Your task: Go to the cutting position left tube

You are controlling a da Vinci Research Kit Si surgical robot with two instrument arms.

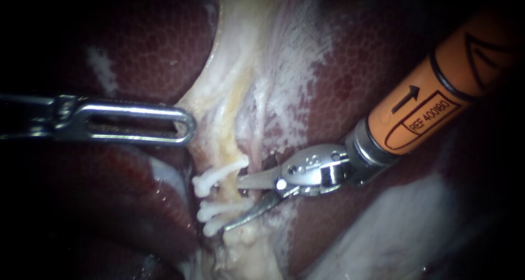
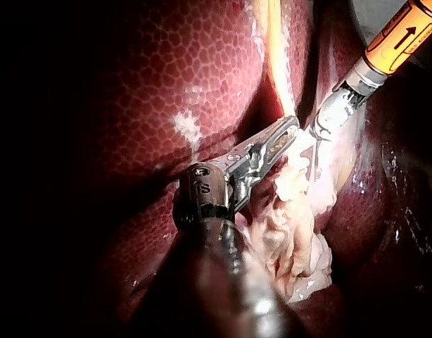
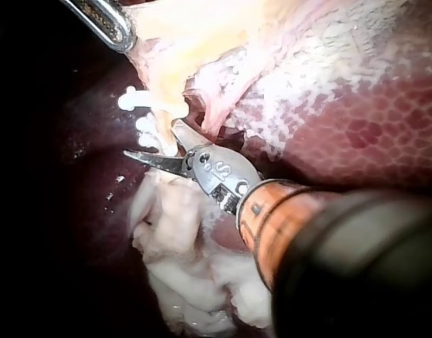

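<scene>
The main hazard is a cut in the wrong spot. The right instrument (image 1: 234, 202) has its two blades spread and holding nothing, with the upper blade just under the upper clip (image 1: 219, 173) and the lower blade lying against the lower clips (image 1: 219, 210). If the blades drifted slightly up or down the tube before closing, they could bite on a clip or dislodge it instead of cutting the bare stretch between. A second risk, as I judge it, is the pinkish strand (image 1: 257, 132) just beside the tube on the blades' side. If the instrument went in too deep, the blade tips could catch that strand or the liver (image 1: 153, 50) behind it. The left instrument (image 1: 188, 126) appears to have its jaws pinching the edge of the pale tissue (image 1: 208, 102) above the clips and drawing it sideways. If that hold slipped, the tube would slacken and shift between the blades. The left tube (image 1: 225, 195) is a pale, yellowish-white band running down the middle of the endoscope view between dark lobes of liver. Three white clips cross it, one above and two close together below. The right wrist view shows the blades (image 3: 156, 144) straddling it close beside those clips (image 3: 142, 116).
</scene>
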